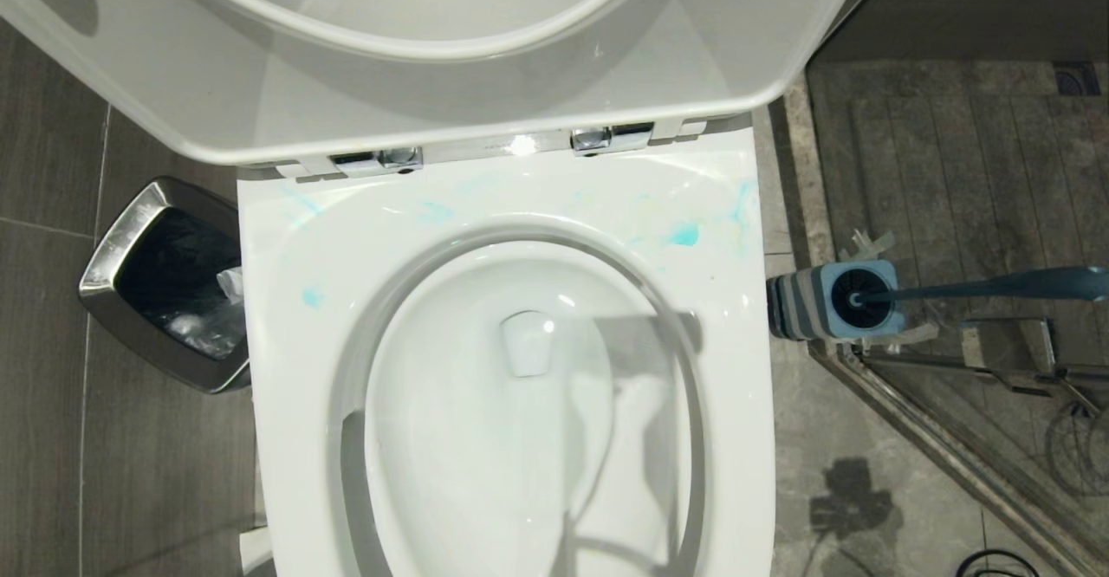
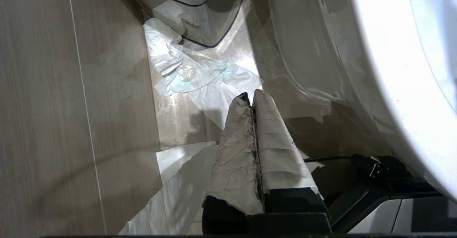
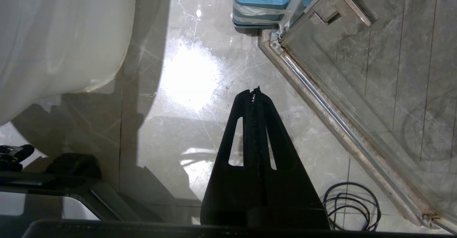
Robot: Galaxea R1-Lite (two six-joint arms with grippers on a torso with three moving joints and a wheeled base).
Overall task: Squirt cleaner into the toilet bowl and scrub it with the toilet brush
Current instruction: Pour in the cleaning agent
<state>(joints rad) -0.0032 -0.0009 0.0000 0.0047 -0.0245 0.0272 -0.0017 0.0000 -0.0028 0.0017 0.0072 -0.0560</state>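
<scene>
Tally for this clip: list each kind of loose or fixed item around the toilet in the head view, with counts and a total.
Toilet bowl: 1
Raised seat and lid: 1
Toilet brush: 1
Brush holder: 1
Steel bin: 1
Bright blue cleaner pool on the rim: 1
Total: 6

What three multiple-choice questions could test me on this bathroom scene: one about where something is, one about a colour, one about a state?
1. Where does the toilet brush sit?
A. In its holder on the floor beside the toilet bowl
B. Inside the bowl
C. In the steel bin

2. What colour are the cleaner smears on the rim?
A. Red
B. Turquoise-blue
C. Black

3. How is the left gripper?
A. Wide open
B. Holding the brush
C. Shut and empty

Answers: 1 A, its black head rests in the striped holder. 2 B, pale blue streaks and a small bright pool show near the hinges. 3 C, its wrapped fingers press together above the floor.
</scene>
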